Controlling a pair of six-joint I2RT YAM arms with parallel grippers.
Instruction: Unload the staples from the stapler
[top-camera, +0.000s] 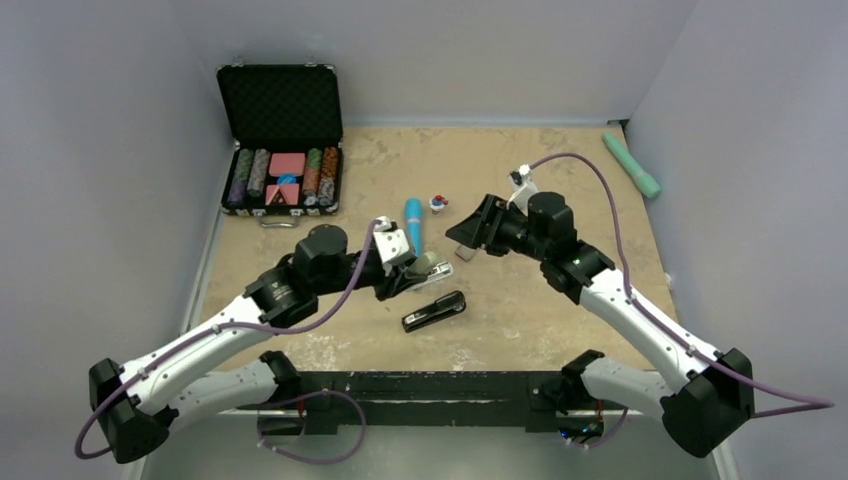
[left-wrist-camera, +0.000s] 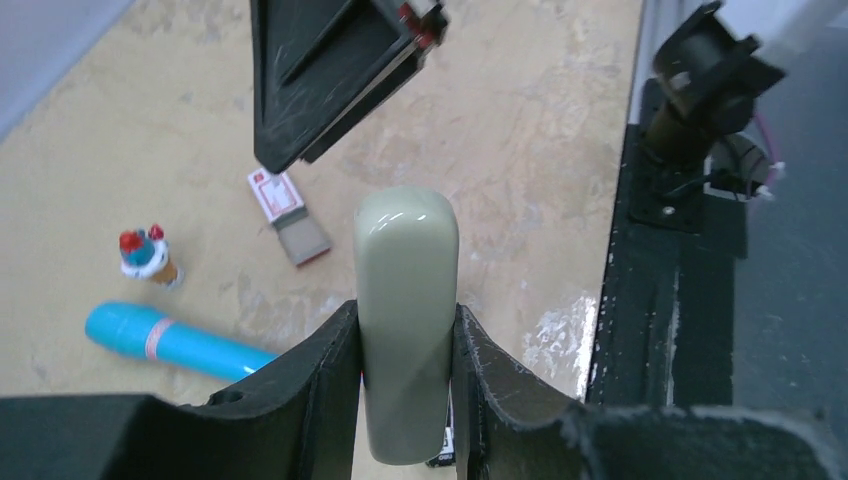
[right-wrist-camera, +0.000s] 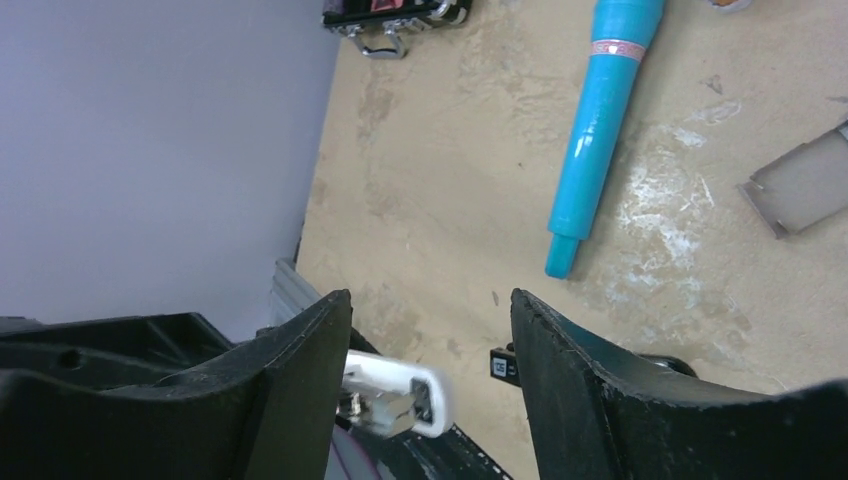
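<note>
Staples themselves show in no view; in my judgement they sit as a thin silvery strip inside the pale grey-green, round-nosed stapler. The left gripper clamps this by its flanks above the tan, mottled table, with the nose pointing away from the wrist camera. The right gripper hangs just beyond that nose, its jaws spread and nothing between them. On the table below lie a small red-and-white cardboard box with a grey tray slid out of it, a bright blue cylinder and a little red-capped figurine. Nearer the arm bases lies a slim black stapler. A strip of staples is likely light, stiff along its length, brittle at its glued joints, and slick. Pinching it across its flat sides near the middle looks safer than at an end, where it may snap or shed single staples. The held stapler's glossy shell looks slippery, so its hinged top is probably best taken at the free front end while the left claw keeps the body firm. Whether the magazine is open cannot be told.
</note>
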